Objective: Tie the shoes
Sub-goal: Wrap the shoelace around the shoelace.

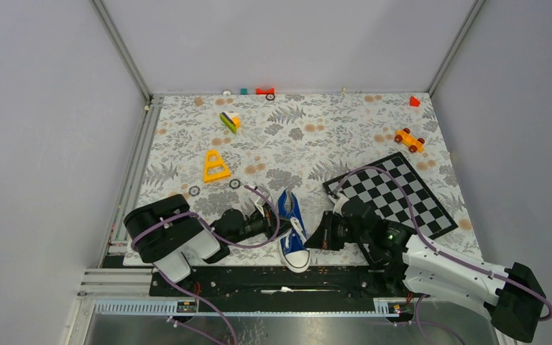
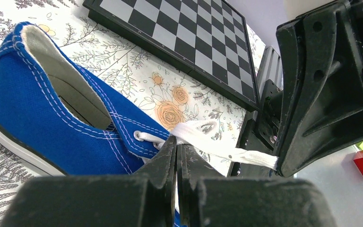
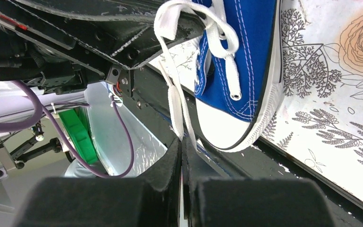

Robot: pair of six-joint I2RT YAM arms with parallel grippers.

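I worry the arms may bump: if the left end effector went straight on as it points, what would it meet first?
Probably the shoe: the left end effector, shut on the lace, points at its laced side just past the tips. The right end effector sits further on, though depth is unclear.

A yellow triangle lies well left of the chessboard, an orange toy car just beyond it.

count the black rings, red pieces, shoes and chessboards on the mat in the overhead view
black rings: 3
red pieces: 2
shoes: 1
chessboards: 1
total: 7
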